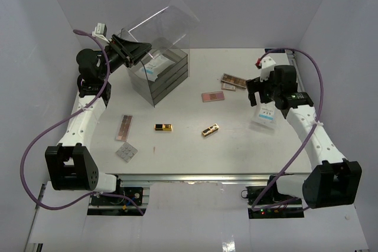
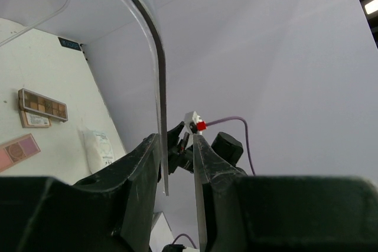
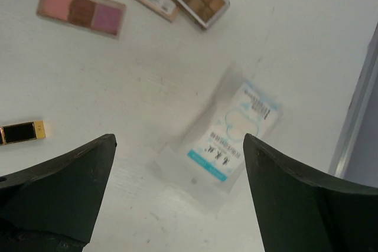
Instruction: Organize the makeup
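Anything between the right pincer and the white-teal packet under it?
Nothing: in the right wrist view, the open right pincer hangs over the white-teal packet, only bare table around.

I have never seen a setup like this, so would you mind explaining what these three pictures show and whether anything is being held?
Two robot arms stand at a table's near edge. One picture looks down from above; the other two come from cameras on each wrist. The left gripper is shut on the raised clear lid of an acrylic drawer box. The right gripper hangs open and empty above a white-teal packet. Loose on the table lie a brown palette, two pink palettes, a grey palette and two gold-black cases.
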`<move>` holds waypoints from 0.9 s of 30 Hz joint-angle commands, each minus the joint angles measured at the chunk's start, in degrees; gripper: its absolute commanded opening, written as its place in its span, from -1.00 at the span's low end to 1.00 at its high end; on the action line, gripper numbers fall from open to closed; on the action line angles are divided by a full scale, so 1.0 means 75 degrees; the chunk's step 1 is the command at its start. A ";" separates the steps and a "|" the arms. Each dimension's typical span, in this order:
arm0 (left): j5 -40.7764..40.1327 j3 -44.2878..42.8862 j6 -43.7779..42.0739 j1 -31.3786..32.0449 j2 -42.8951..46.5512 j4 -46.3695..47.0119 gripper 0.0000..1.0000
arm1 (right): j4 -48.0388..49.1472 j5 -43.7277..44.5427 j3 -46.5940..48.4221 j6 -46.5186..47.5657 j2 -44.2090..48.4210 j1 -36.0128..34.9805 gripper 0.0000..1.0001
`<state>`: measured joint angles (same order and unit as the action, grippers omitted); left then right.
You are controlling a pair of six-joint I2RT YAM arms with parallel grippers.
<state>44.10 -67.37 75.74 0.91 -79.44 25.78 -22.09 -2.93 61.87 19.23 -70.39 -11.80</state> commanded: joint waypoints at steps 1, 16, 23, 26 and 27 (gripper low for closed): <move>0.0120 0.0080 0.0156 0.0020 0.0210 0.0502 -0.22 | -0.1269 0.0354 -0.0364 -0.2531 -0.0375 0.1226 0.90; 0.0193 -0.0014 0.0320 0.0018 0.0130 0.0642 -0.22 | 0.0399 -0.0425 -0.0420 -0.3695 -0.2714 0.3019 0.89; 0.0247 -0.0039 0.0331 0.0020 0.0165 0.0632 -0.22 | 0.0769 -0.1239 -0.0368 -0.3979 -0.3455 0.3341 0.37; 0.0255 -0.0064 0.0336 0.0020 0.0162 0.0641 -0.22 | 0.0899 -0.1635 -0.0432 -0.3906 -0.3593 0.3436 0.16; 0.0261 -0.0056 0.0342 0.0020 0.0166 0.0645 -0.22 | 0.0996 -0.1825 -0.0486 -0.3852 -0.3570 0.3461 0.05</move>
<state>44.59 -66.15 77.47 0.91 -79.44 27.51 -18.32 -10.74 58.33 -9.31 -96.19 13.05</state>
